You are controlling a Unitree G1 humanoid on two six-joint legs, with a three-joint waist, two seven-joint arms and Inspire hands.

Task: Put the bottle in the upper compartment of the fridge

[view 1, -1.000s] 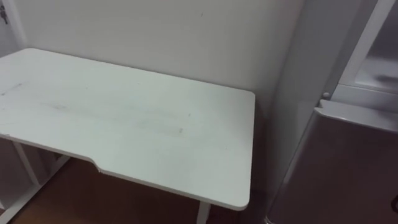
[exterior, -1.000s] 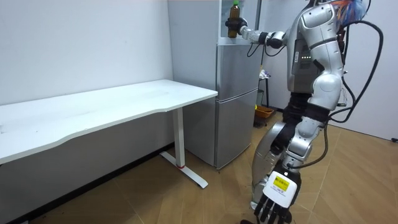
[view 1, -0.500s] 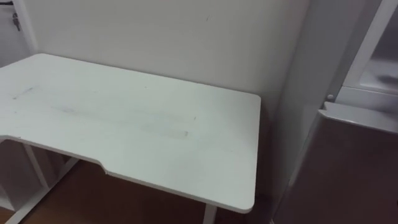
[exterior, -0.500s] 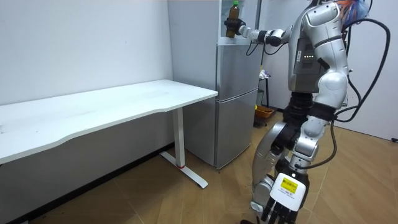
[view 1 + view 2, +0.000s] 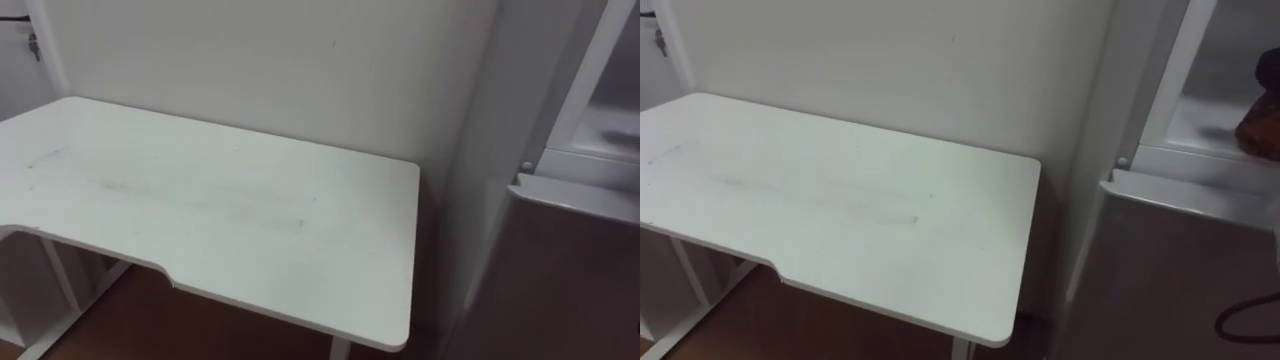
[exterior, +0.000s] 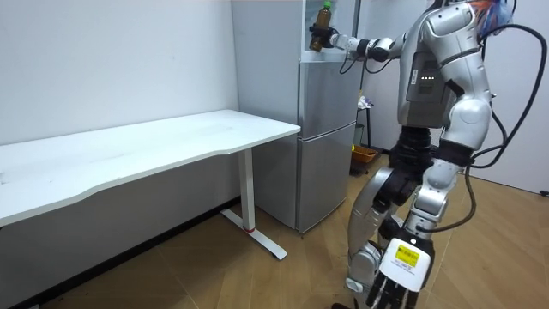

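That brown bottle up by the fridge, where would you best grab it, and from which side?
Grip the bottle round its lower body, from the side: it is upright and narrows toward the cap. The right robot hand holds it that way, reaching from the room view's right at the fridge.

right hand (image 6: 317, 37) is holding the bottle (image 6: 323, 15).

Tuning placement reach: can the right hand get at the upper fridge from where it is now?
Probably yes. The right hand, fingers round the bottle, is up at the open upper fridge, above the lower door. Nothing shows in between.
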